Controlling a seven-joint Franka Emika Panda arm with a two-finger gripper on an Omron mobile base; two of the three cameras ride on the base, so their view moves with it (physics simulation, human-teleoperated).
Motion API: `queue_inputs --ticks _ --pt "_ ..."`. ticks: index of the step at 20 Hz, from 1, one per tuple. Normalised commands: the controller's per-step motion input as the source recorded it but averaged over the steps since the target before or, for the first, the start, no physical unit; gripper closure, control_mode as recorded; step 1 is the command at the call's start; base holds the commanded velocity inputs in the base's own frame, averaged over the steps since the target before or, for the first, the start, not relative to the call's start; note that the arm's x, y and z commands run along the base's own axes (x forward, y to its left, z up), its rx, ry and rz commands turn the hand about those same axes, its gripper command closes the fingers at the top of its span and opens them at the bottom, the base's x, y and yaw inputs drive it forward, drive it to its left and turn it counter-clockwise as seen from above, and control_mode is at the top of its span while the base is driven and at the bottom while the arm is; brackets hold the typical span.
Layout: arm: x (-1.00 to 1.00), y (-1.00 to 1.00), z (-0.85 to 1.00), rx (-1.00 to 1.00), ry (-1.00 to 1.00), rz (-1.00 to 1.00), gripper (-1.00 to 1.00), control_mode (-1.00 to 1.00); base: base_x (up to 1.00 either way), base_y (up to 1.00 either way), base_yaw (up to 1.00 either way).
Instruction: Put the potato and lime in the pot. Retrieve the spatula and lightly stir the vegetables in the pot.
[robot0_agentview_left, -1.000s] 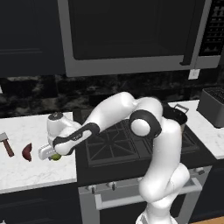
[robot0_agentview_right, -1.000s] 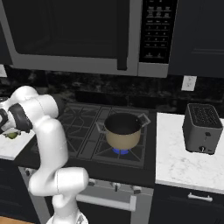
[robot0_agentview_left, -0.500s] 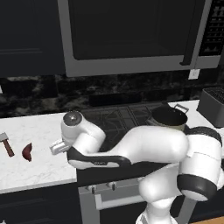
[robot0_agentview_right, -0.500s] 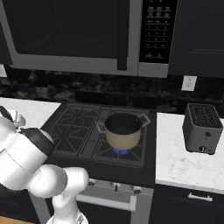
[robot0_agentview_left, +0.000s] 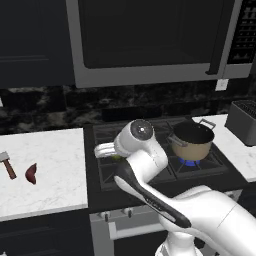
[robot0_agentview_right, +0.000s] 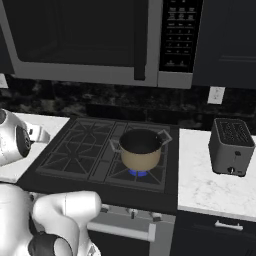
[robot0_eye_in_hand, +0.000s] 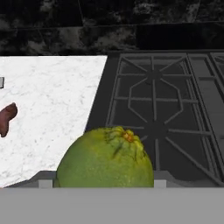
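Note:
My gripper (robot0_agentview_left: 106, 150) is shut on the lime (robot0_eye_in_hand: 106, 159), a yellow-green ball that fills the bottom of the hand view; a sliver of it shows under the hand (robot0_agentview_left: 118, 157). The hand hangs over the left burners of the stove (robot0_agentview_left: 165, 165). The tan pot (robot0_agentview_left: 193, 142) stands on the front right burner over a blue flame, its dark inside bare (robot0_agentview_right: 141, 143). On the white counter to the left lie the reddish-brown potato (robot0_agentview_left: 31, 173) and, beside it, the spatula (robot0_agentview_left: 7, 164). The potato (robot0_eye_in_hand: 6, 118) sits at the left edge of the hand view.
A microwave (robot0_agentview_left: 150, 40) hangs above the stove. A dark toaster (robot0_agentview_right: 231, 146) stands on the right counter (robot0_agentview_right: 210, 185). The left counter (robot0_agentview_left: 55, 165) is bare marble around the potato and spatula. My own arm crosses in front of the stove.
The arm has swung right from the left counter to above the stove's left burners, carrying the lime. The potato and spatula stay where they were.

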Motion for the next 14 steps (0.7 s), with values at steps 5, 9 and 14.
queue_inputs --ticks 5,9,14 --pt "-0.05 -1.00 0.56 0.12 0.00 -0.22 1.00 -1.00 0.00 0.00 0.00" --pt "-0.19 -1.00 0.33 0.10 0.00 -0.24 1.00 -1.00 0.00 0.00 0.00" --pt "-0.18 -1.00 0.23 0.06 0.00 -0.27 1.00 -1.00 0.00 0.00 0.00"
